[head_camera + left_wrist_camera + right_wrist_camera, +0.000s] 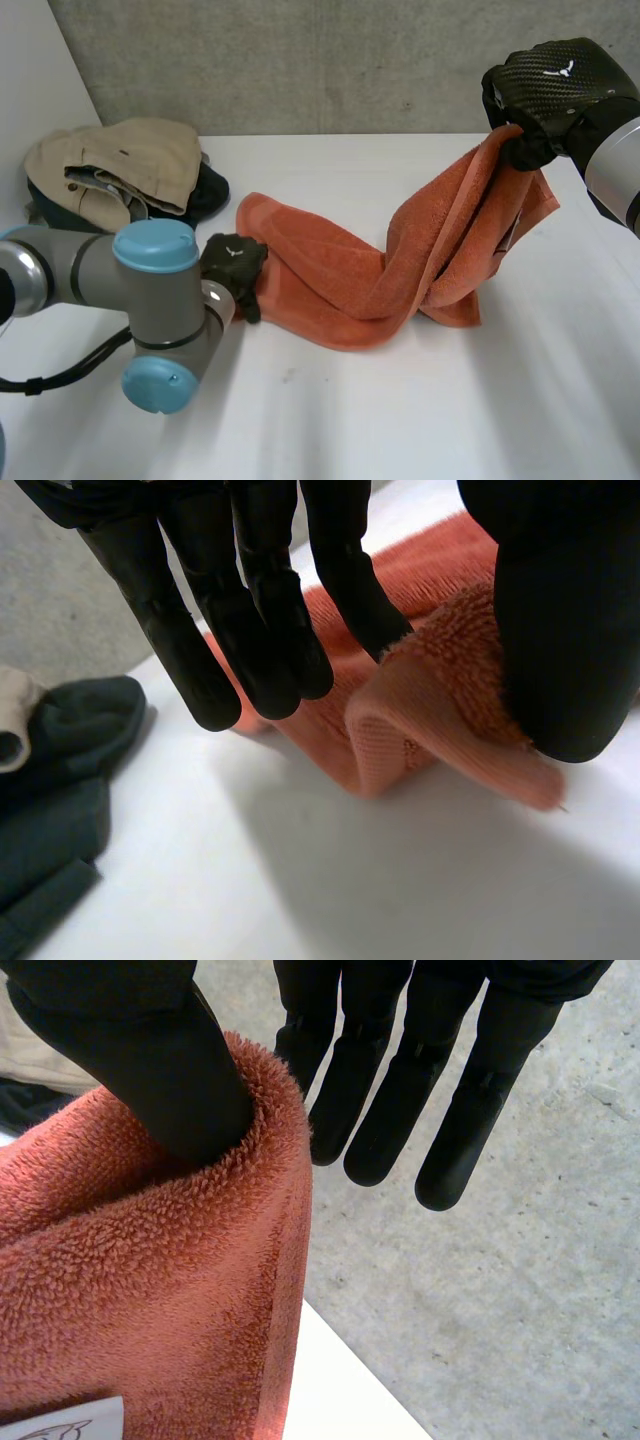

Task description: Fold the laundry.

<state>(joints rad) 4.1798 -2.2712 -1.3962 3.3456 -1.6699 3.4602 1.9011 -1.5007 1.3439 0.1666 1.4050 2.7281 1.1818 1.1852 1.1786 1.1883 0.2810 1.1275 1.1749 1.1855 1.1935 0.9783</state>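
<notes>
Far over on the left of the white table (400, 420) sits a pile of clothes (115, 170), tan on top and dark below, just beside the far left corner of the orange towel (330, 280). A bit nearer, the left hand (236, 262) is down low on the left end of that towel. Its thumb (560, 630) pushes down on the fluffy cloth. The edge bunches into a little hump between the thumb and the straight fingers (270, 610), so I think it is pinching that end, but only lightly. From there the towel lies on the table through the middle, then twists and climbs up to the right. High up on the far right, the right hand (550, 95) holds the other end in the air. The cloth is caught between its thumb (130, 1050) and its straight fingers, and a white label (60, 1422) shows just below the grip. This towel looks thick, soft and floppy. It will bend and sag anywhere it is not held, as the twisted middle shows. It is fuzzy, so it should not slip out easily, and it cannot break. It is probably not heavy. The best places to hold it are the corners or the short edges, one in each hand, so it can be pulled straight for folding.
</notes>
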